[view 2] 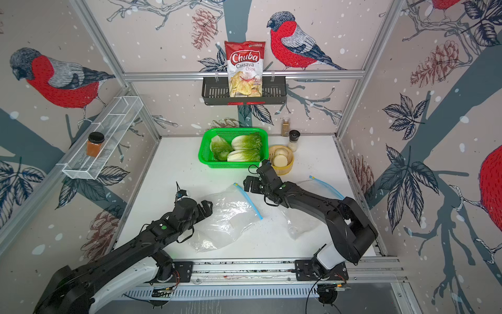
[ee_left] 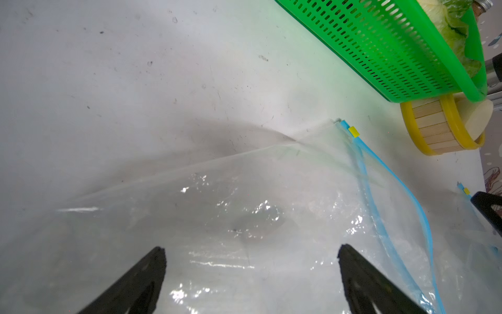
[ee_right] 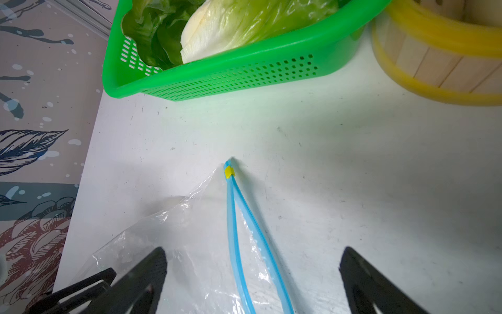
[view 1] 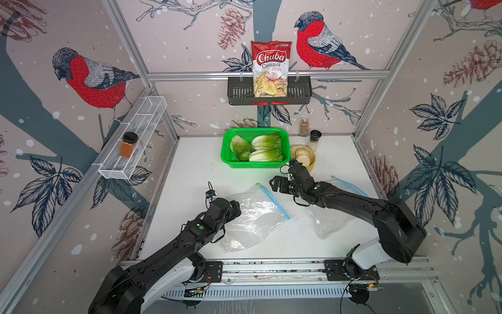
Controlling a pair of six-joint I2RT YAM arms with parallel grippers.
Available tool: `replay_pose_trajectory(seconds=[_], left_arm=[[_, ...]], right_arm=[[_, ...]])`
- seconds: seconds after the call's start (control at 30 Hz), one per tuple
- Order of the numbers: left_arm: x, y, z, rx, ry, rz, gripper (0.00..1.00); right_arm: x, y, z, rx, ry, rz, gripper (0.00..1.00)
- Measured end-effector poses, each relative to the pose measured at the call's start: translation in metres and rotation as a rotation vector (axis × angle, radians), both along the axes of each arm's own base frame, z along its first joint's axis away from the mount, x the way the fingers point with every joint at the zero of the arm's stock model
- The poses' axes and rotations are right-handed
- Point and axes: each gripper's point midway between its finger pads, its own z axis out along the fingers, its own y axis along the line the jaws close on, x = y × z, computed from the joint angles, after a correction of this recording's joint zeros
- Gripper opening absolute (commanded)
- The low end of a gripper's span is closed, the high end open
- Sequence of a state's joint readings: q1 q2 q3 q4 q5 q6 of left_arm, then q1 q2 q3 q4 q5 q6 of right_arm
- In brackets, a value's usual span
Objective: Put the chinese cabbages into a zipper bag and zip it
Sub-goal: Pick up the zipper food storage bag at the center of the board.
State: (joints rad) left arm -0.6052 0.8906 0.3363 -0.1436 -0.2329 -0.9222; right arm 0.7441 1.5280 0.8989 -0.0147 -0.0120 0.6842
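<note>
Barely begun — chinese cabbages (view 1: pixel 267 142) in the basket (view 1: pixel 255 164) beyond the right gripper (ee_right: pixel 254 249); it and the left gripper (ee_left: pixel 251 248) gape empty over the zipper bag (view 1: pixel 255 214).

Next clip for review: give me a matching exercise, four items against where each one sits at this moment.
Items
1. chinese cabbages
2. chips bag
3. orange spice jar
4. pale round discs

Places
A. black wall rack
B. yellow-rimmed tub
C. green basket
D. white wire shelf

Pairs: 1-C, 2-A, 3-D, 4-B
</note>
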Motion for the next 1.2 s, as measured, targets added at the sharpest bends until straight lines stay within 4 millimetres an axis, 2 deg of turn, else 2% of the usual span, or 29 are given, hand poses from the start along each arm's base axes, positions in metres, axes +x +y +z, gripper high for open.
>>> replay_pose_trajectory(seconds=[0.1, 0.23, 0.4, 0.53, 0.63, 0.7, 0.8, 1.03, 1.1, 1.2], left_arm=[[0.013, 0.005, 0.0, 0.046, -0.022, 0.012, 0.98], [0.028, 0.019, -0.008, 0.093, -0.023, 0.042, 0.98], [0.043, 0.025, -0.01, 0.132, -0.048, 0.036, 0.98], [0.066, 0.024, 0.002, 0.155, -0.106, 0.02, 0.98], [0.084, 0.03, 0.009, 0.17, -0.122, 0.037, 0.98], [0.095, 0.026, 0.02, 0.175, -0.146, 0.021, 0.98], [0.106, 0.021, 0.037, 0.174, -0.181, 0.0, 0.98], [0.095, 0.013, 0.053, 0.127, -0.198, -0.052, 0.98], [0.088, 0.01, 0.05, 0.091, -0.187, -0.065, 0.98], [0.072, 0.008, 0.033, 0.057, -0.141, -0.082, 0.98]], right_arm=[[0.002, -0.001, -0.003, 0.017, 0.022, 0.004, 1.0], [0.006, -0.011, -0.015, 0.028, 0.074, -0.02, 1.0], [-0.001, -0.012, -0.027, 0.038, 0.128, 0.006, 1.0], [-0.006, -0.011, -0.036, 0.033, 0.163, 0.021, 0.97], [-0.011, -0.009, -0.039, 0.038, 0.182, 0.037, 0.93], [-0.015, -0.008, -0.041, 0.039, 0.19, 0.045, 0.92], [-0.025, -0.008, -0.045, 0.043, 0.213, 0.054, 0.86], [-0.049, -0.014, -0.068, 0.034, 0.296, 0.054, 0.69], [-0.055, -0.01, -0.069, 0.053, 0.313, 0.064, 0.66], [-0.065, -0.007, -0.077, 0.053, 0.343, 0.083, 0.63]])
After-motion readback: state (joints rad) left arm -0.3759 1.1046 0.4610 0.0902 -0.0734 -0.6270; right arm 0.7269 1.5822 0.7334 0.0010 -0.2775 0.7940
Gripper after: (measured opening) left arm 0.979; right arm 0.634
